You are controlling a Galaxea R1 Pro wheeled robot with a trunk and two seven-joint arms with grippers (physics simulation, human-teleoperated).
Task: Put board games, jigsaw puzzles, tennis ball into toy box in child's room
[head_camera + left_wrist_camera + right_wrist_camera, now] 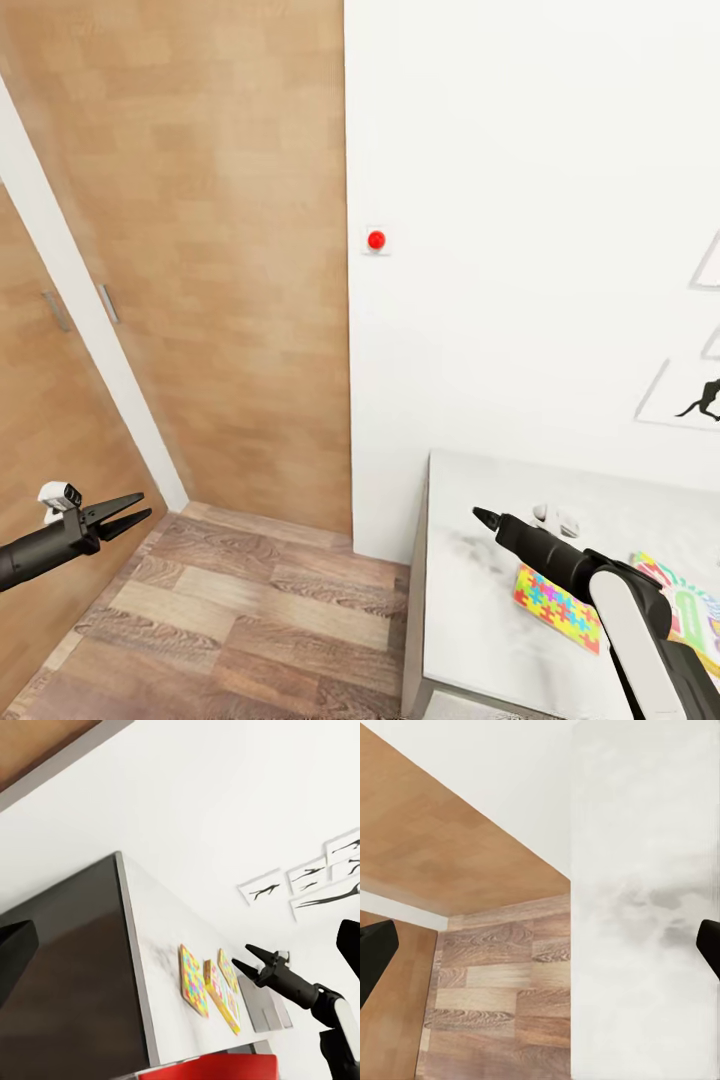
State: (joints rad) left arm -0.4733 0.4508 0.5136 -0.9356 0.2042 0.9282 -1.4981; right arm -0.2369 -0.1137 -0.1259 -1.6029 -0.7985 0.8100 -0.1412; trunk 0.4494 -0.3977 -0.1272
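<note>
Grippers first: left gripper has fingers wide open, holding nothing, hanging over the wood floor near the wooden door. Left arm reaches in level from the left edge. Right gripper looks pinched to a point in head view, but the right wrist view shows its fingertips at opposite edges, so can't tell; nothing held. It's above the table, arm stretched in from the lower right. One jigsaw puzzle lies flat on the table just beside the right forearm; a board game lies beyond it. Red button on the white wall.
</note>
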